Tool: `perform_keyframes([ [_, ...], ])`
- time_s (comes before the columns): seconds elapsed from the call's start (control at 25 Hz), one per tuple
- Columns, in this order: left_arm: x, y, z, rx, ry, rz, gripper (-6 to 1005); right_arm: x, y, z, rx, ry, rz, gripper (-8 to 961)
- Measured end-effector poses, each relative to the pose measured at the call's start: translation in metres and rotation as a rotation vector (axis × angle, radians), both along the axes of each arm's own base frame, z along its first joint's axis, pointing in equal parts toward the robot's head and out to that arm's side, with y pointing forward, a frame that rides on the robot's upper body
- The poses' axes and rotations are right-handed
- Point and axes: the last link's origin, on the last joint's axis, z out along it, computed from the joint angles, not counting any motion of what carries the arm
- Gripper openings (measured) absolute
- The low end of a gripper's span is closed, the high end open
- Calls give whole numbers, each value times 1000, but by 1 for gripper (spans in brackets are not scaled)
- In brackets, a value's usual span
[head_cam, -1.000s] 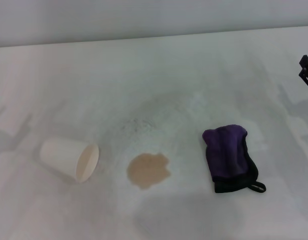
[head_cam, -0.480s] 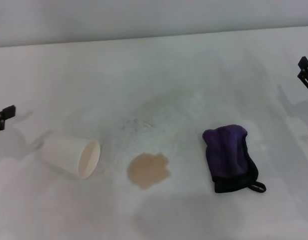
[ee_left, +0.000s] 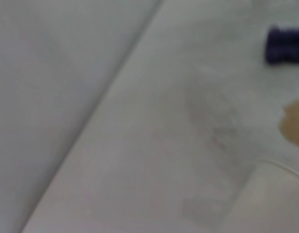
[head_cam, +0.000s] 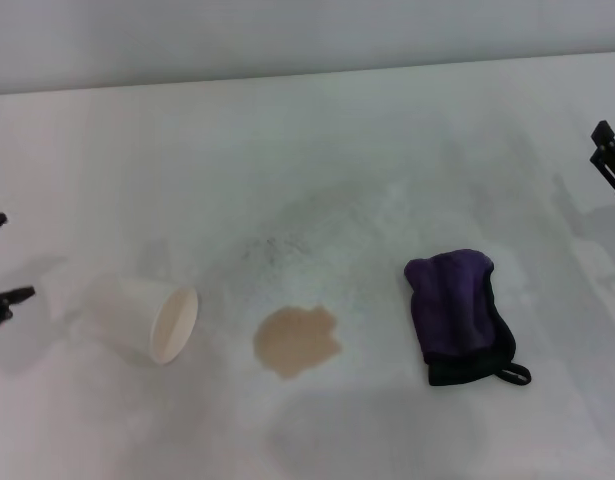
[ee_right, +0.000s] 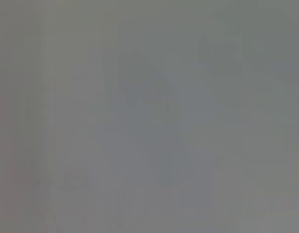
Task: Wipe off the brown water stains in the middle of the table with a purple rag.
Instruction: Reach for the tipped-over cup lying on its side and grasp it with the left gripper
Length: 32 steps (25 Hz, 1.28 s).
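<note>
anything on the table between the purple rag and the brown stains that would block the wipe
Nothing visible does. The purple rag lies to the right of the brown water stains with only bare table between them; the tipped white cup is on the stains' other side.

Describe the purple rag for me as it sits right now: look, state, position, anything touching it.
The purple rag is a small fuzzy cloth, folded into a rumpled oblong, with black edging along its near and right sides and a small black loop at its near right corner. It lies flat on the white table, to the right of the brown water stains with bare table between them. Nothing touches it; the right pincer is off at the table's right edge.
</note>
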Motion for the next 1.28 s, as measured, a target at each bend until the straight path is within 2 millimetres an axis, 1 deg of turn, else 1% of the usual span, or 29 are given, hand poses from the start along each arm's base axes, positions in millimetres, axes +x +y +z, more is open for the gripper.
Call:
perform_keyframes([
  [0.08, 4, -1, -7, -32, 37, -22, 771, 0, -1, -1, -2, 5, -2, 873],
  [0.32, 12, 5, -24, -98, 56, -67, 773, -1, -2, -3, -4, 15, -2, 874],
  [0.4, 11, 6, -29, -118, 67, -79, 774, -1, -2, -3, -4, 15, -2, 874],
  [0.52, 6, 8, -42, -153, 101, -90, 774, -1, -1, -3, -5, 14, -1, 874],
  [0.56, 4, 9, -49, -170, 121, -95, 774, -1, -1, -3, -4, 15, -1, 874],
  [0.64, 3, 10, -52, -176, 132, -99, 774, -1, -1, -3, -5, 15, -1, 874],
  [0.68, 2, 12, -62, -194, 156, -112, 773, -1, -1, -3, -5, 14, -1, 874],
  [0.8, 2, 15, -70, -197, 178, -133, 773, -2, -1, -3, -8, 12, 3, 873],
  [1.2, 9, 26, -83, -194, 181, -208, 757, -2, 0, -1, -1, 11, 6, 873],
  [1.28, 10, 28, -89, -204, 183, -222, 755, -2, 0, -1, 0, 9, 7, 873],
])
